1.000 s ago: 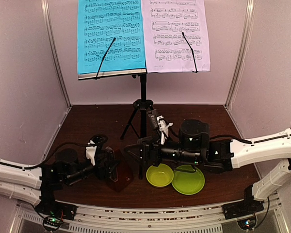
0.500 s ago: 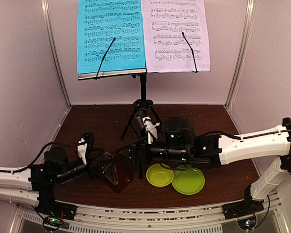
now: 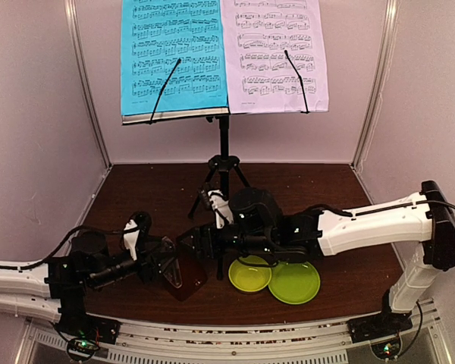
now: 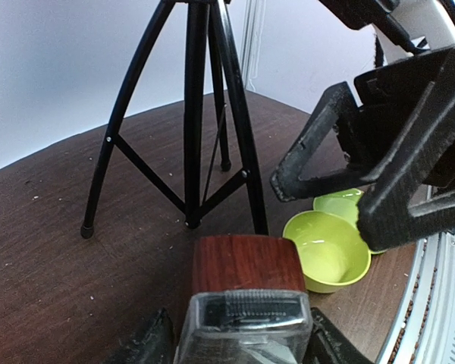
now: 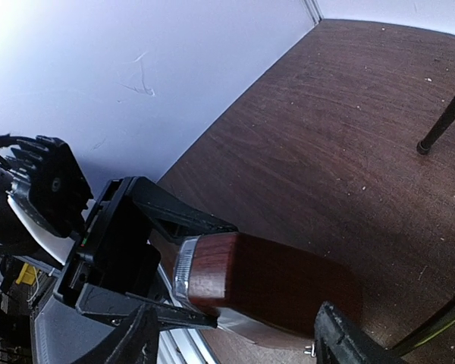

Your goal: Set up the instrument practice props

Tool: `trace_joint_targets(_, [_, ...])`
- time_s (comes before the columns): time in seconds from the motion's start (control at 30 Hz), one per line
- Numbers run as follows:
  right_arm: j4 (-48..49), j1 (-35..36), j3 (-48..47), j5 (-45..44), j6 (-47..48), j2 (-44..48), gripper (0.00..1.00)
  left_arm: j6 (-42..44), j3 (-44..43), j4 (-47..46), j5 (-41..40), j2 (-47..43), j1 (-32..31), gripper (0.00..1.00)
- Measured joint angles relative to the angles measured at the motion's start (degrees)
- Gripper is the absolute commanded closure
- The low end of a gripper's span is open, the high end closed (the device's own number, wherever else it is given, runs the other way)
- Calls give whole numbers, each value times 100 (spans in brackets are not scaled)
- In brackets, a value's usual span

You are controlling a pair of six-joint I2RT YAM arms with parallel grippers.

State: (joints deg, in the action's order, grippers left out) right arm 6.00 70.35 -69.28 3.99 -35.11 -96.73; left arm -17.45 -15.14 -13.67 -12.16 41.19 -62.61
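Starting at the left tool [image 3: 167, 267], its jaws sit partly open around the clear top end of the small brown metronome [image 4: 246, 263] and look pressed against it on both sides, so I judge it held. The metronome lies tilted rather than upright, low over the bench [image 3: 318, 189] near the front left, wooden end pointing toward the right tool [image 3: 201, 244]. That tool faces it from just beside, jaws partly open with nothing between them, apparently lined up to take or steady the wooden end.

Behind both tools, the black music stand [image 3: 224, 152] is up on its tripod legs at the back of the bench. The cyan sheet [image 3: 174, 53] and the pale lilac sheet [image 3: 277, 53] rest side by side on its desk, each under a thin wire arm. That part of the setup reads as done. What appears to be left is the metronome: it has to end up standing on its base on the bench and be let go.

To the right of the metronome, the lime-green bowl [image 3: 249, 274] and lime-green plate [image 3: 296, 282] sit touching, under the right arm. Both look empty, and neither belongs to the props.
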Motion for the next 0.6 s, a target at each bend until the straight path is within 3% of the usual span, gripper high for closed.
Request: trace_joint_targets(0.6, [-24,-37,-282,0,-131,-334,32,258,-15,186,101,-247,0,43])
